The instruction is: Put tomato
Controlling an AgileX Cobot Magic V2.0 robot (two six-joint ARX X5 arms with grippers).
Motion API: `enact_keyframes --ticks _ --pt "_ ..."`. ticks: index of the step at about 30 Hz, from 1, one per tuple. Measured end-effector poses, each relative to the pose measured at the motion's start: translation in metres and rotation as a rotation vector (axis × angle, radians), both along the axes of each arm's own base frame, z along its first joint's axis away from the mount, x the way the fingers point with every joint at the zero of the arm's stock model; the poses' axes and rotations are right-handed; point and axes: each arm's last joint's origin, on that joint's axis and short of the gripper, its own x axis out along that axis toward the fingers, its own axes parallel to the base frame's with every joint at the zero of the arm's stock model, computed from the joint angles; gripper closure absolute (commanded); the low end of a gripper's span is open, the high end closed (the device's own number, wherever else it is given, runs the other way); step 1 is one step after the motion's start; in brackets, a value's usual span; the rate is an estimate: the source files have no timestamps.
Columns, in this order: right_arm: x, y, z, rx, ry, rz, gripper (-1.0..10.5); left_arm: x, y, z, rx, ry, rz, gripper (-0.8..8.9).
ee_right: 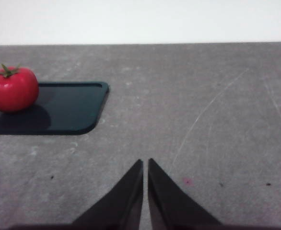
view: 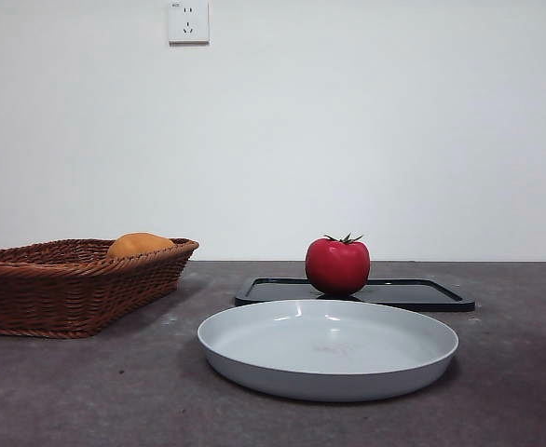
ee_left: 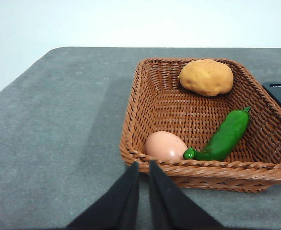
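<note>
I haven't started: tomato sits on the black tray, both grippers pressed together; right gripper must reach toward ten o'clock, spreading

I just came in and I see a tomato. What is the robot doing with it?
Nothing is being held right now. The tomato sits on the black tray, behind an empty grey plate. The right pincer is shut and hangs over the bare table beside the tray. The left pincer is shut too, just outside a wicker basket holding a potato, an egg and a green pepper.
</note>
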Motion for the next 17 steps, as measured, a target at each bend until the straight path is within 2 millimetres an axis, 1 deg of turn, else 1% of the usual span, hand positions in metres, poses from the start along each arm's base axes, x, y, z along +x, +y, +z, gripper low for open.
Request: enact_keyframes --ticks 7,17 --pt "-0.0003 -0.0008 0.0005 -0.053 -0.007 -0.017 9.4 0.0000 0.0000 0.0000 0.000 0.000 0.000 7.81" --pt "-0.0003 -0.0008 0.0006 -0.059 -0.008 -0.016 9.4 0.0000 0.0000 0.0000 0.000 0.000 0.000 7.81"
